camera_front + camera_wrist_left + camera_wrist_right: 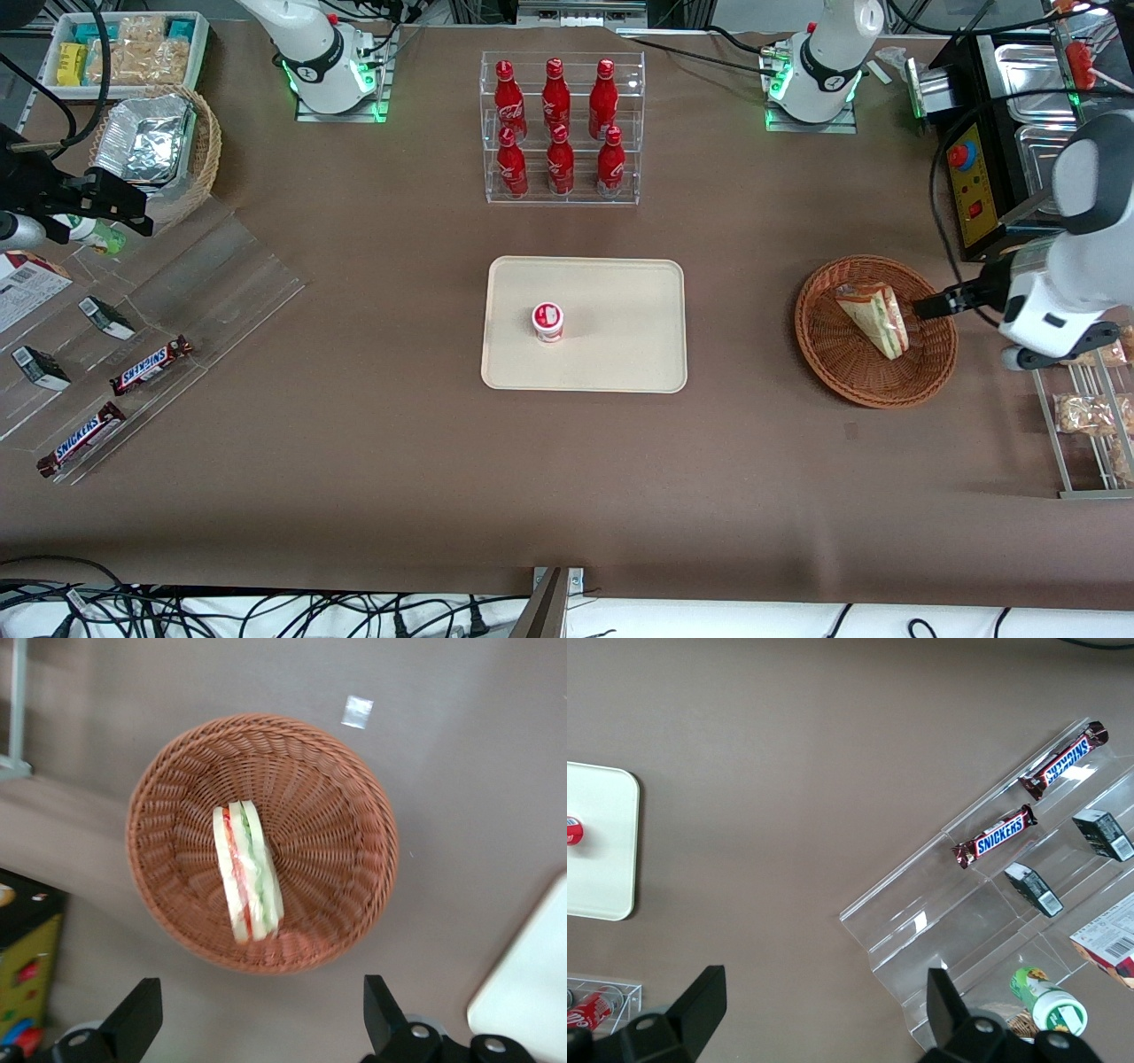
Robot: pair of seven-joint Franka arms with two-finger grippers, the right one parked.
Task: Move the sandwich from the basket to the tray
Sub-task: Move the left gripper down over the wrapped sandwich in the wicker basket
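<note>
In the front view, the sandwich (875,320) is seen lying in the round brown basket (850,372), toward the working arm's end of the table. The gripper (926,307) is held well above the basket's rim at about 3 o'clock from the sandwich, not touching it. The cream tray (620,301) is set at the table's middle, well apart from the basket, and a small red-lidded cup (547,321) is stood on it. At 12 o'clock from the tray, farther from the camera, a clear rack of red bottles (558,124) is placed. Toward the parked arm's end, chocolate bars (151,365) are laid on a clear stepped stand (213,275), and a tan basket holding foil trays (146,142) is seen farther from the camera.

In the left wrist view, the basket (337,815) is looked down into, with the sandwich (248,873) lying on its side near the middle, its green, red and yellow layers shown. Two dark fingers (133,1014) of the gripper (261,1019) are spread wide apart with nothing between them, held clear of the basket's rim. A corner of the tray (532,992) is caught nearby on the brown table.

In the right wrist view, a corner of the tray (602,842) is shown with the cup (572,828) on it, and the chocolate bars (994,836) are seen on the clear stand (939,930).
</note>
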